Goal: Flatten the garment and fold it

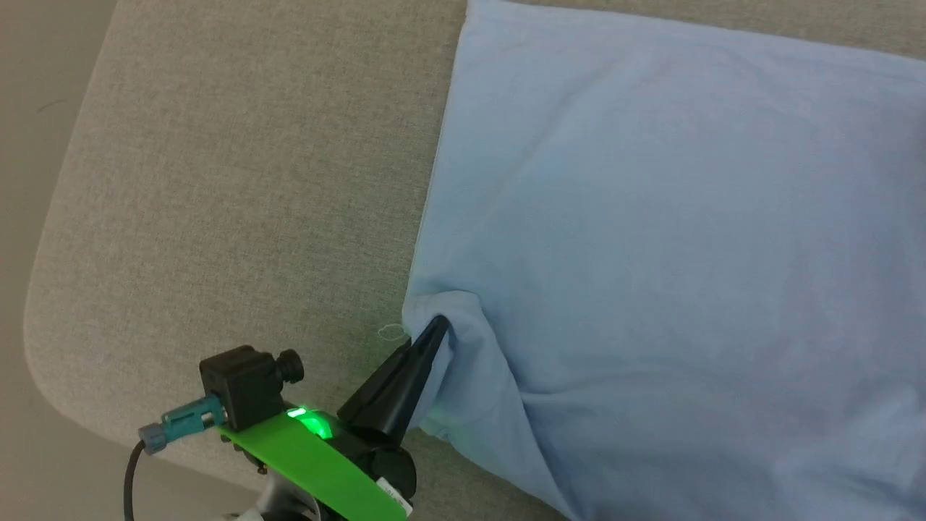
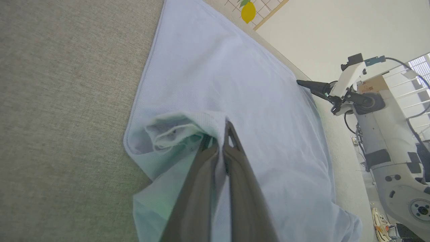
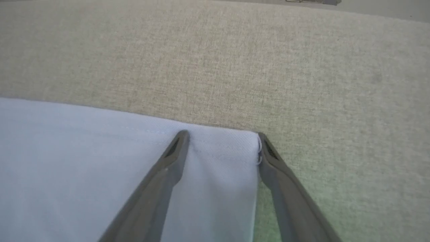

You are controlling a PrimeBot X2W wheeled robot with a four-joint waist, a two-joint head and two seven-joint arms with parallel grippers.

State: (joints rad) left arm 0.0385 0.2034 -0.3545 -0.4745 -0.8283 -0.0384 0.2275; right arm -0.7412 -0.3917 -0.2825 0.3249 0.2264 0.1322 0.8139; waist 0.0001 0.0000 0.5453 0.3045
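The garment (image 1: pixel 651 217), a light blue knit shirt, lies spread over the right part of a grey fabric-covered surface (image 1: pixel 239 181). My left gripper (image 1: pixel 436 327) is shut on its near left corner, and the fabric there is bunched and lifted into a fold (image 2: pixel 174 129). In the left wrist view its fingers (image 2: pixel 235 168) pinch that bunch between them. My right gripper (image 3: pixel 222 136) is open at another corner of the garment (image 3: pixel 100 168); the corner lies flat between its spread fingers (image 3: pixel 168 168). The left wrist view also shows the right gripper (image 2: pixel 302 83) at the garment's far edge.
The surface has a rounded corner (image 1: pixel 40 340) at the lower left, with bare floor (image 1: pixel 22 108) beyond it. The robot's pale right arm extends past the far edge. A wall panel with a lemon picture (image 2: pixel 248 11) is behind.
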